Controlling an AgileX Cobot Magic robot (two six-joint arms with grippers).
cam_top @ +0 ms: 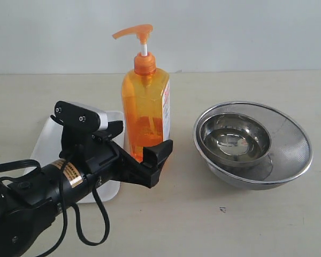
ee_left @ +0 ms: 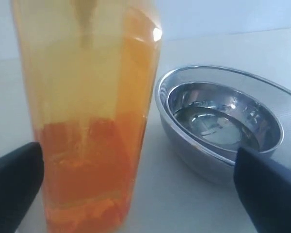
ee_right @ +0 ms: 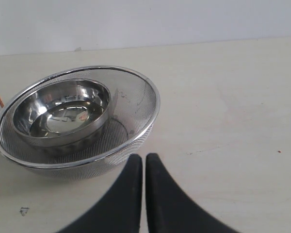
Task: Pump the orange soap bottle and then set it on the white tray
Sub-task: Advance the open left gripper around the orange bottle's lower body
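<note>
— What do we have on the left side of the desk (cam_top: 214, 230)?
— We see the tray (cam_top: 45, 144) lying flat there, with the left arm (cam_top: 37, 193) across its near part.
— And the bottle (cam_top: 144, 110)?
— It stands upright about midway between the desk's left and right edges, right at the tray's right rim. We cannot tell whether its base rests on the rim or just beside it, because the arm hides that spot.
— The left gripper (cam_top: 138, 142)?
— Released. Its jaws are spread on either side of the bottle's lower part. From the wrist we see a clear gap between the bottle and one finger (ee_left: 266, 189), while the other finger sits close by the bottle.
— Further right?
— A mesh strainer (cam_top: 302, 147) with a steel bowl (cam_top: 234, 140) nested in it sits on the desk's right side, apart from the bottle.
— The right gripper (ee_right: 144, 167)?
— Clenched, its fingers closed side by side, near the strainer.
</note>
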